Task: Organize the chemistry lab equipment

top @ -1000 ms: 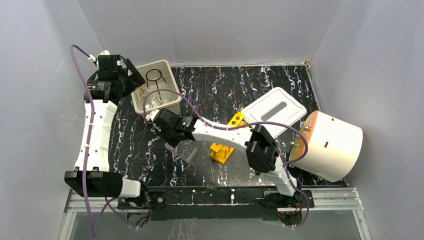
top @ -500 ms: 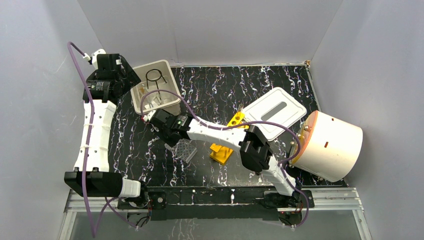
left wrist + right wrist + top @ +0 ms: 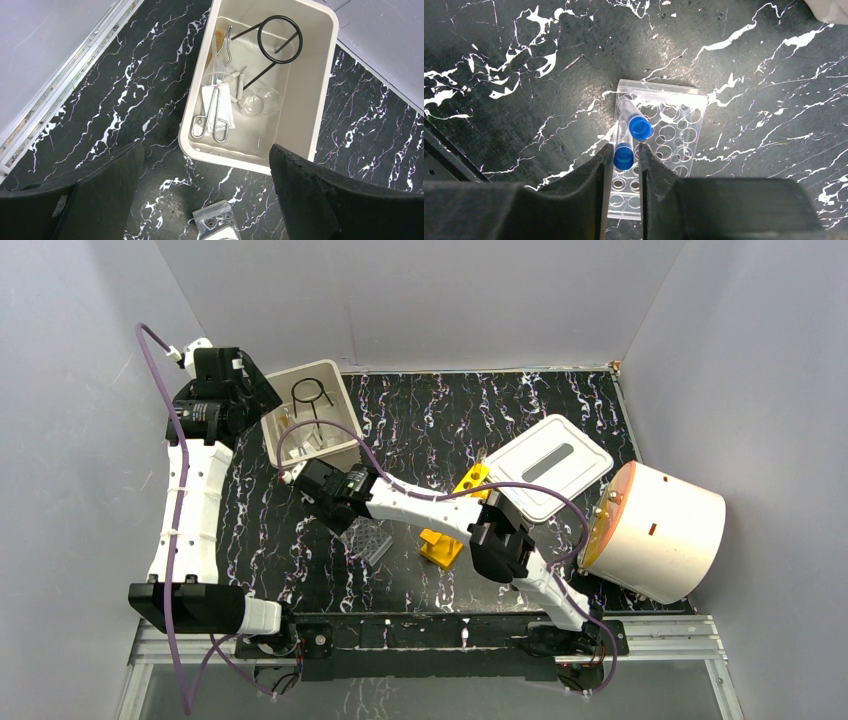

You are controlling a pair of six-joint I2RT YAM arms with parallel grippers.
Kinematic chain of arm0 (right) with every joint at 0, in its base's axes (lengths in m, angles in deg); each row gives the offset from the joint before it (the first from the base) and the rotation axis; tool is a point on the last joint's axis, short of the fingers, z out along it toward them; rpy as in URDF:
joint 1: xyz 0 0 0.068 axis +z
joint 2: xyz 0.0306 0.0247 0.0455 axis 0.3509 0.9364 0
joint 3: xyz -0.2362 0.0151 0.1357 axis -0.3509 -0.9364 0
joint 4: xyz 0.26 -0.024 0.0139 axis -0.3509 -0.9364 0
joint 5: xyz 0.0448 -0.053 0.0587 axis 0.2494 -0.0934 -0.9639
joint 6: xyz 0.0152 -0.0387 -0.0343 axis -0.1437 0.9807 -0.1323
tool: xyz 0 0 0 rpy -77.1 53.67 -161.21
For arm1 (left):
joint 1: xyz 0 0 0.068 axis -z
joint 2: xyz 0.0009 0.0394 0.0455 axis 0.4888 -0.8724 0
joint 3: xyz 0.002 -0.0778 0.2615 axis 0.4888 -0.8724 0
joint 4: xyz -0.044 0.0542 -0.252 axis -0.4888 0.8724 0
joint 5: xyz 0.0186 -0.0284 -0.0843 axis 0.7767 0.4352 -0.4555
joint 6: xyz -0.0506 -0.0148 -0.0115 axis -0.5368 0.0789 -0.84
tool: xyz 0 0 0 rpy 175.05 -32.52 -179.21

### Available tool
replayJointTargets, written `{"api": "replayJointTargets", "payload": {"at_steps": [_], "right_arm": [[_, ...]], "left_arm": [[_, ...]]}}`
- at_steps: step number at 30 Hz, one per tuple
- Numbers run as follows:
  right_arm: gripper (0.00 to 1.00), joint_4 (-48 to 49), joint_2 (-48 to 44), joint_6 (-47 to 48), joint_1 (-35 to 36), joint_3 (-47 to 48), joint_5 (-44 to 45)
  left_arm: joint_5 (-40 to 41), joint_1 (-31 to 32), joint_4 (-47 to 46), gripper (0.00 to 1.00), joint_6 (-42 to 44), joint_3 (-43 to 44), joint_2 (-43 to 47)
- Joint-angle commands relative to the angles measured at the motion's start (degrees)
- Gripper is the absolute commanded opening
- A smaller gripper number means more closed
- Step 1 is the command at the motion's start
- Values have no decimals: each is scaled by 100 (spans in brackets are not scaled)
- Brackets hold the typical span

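Layout of the whole tabletop [image 3: 440,410] appears only in the top view. The beige bin [image 3: 347,408] stands at the far left with the black wire loop [image 3: 312,392] inside it. The left arm [image 3: 190,510] runs up just beside the bin. The right arm [image 3: 430,508] stretches across to the left, its wrist above the clear ridged tray [image 3: 370,540], and it covers part of the yellow tube rack [image 3: 440,543]. The white slotted lid [image 3: 548,465] and the white cylinder [image 3: 665,530] with an orange face lie to the right, well apart from the tray.

The left wrist view adds the bin's contents: the loop, metal tongs [image 3: 212,117], a bent metal tool [image 3: 227,42] and a clear glass dish [image 3: 260,102]. The left pincer [image 3: 205,150] stands wide open and holds nothing, with the bin ahead between its fingers. A small clear bag [image 3: 215,220] lies on the tabletop just outside the bin.

Only the right wrist view shows what lies on the tray. A slanted blue-capped tube [image 3: 630,114] rests clear of the fingers. A second blue-capped tube [image 3: 622,145] has its cap between the fingers of the right pincer [image 3: 623,165], whose jaws stand narrowly apart. Whether the pads press on the cap cannot be told.
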Motion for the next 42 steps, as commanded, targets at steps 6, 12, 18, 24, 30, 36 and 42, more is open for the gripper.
{"api": "replayJointTargets", "payload": {"at_steps": [6,12,18,24,30,36,42], "right_arm": [[45,-171,81,-203,1,568,63],[55,-292,-18,-323,5,784,-26],[61,-183,-467,-441,-25,674,-38],[65,650,-1377,-691,-162,-369,-158],[69,1441,-2216,-949,-427,-1548,-295],[68,1438,-2535,-1218,-848,-1783,-156],[68,1151,-2899,-1363,-1820,-1710,179]], "left_arm": [[28,-3,27,96,77,52,8],[-137,-3,-5,96,122,48,25],[-361,-5,-57,96,158,98,52],[-185,-3,8,96,157,213,60],[-109,-3,25,96,148,252,112],[-99,-4,40,97,148,258,135],[-507,-3,-67,97,190,123,174]]}}
